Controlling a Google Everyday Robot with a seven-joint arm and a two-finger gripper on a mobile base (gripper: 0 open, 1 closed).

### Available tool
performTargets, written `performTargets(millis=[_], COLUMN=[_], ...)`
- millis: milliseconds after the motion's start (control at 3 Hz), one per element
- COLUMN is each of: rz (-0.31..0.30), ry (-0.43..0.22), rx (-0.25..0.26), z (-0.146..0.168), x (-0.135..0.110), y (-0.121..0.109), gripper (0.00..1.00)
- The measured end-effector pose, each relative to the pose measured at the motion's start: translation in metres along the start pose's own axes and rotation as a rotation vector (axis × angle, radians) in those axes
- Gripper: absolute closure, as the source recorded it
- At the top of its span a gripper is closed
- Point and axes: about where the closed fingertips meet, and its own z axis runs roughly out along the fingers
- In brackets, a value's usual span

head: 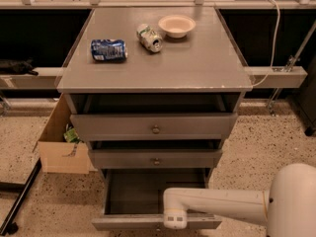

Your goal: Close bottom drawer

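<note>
The bottom drawer (pixel 148 194) of the grey cabinet stands pulled far out, its shallow dark box empty and its plain grey front (pixel 128 223) near the lower edge of the camera view. My white arm reaches in from the lower right. Its end, the gripper (pixel 175 220), sits right at the drawer front's top edge, a little right of the front's middle. Whether it touches the front is not visible.
Above are the middle drawer (pixel 155 158) and the top drawer (pixel 154 126), both slightly out, each with a small knob. The cabinet top holds a blue can (pixel 108 50), a green can (pixel 149 37) and a bowl (pixel 177 25). A cardboard box (pixel 61 144) stands on the floor at left.
</note>
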Motion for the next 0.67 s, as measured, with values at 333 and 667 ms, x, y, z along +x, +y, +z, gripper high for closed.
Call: performTargets(millis=[333, 667], rz=[0.002, 0.005], ry=[-0.002, 0.023], rx=[-0.004, 0.044], z=[-0.002, 0.013], x=[0.0, -0.008], y=[0.003, -0.025], gripper=[1.0, 1.0])
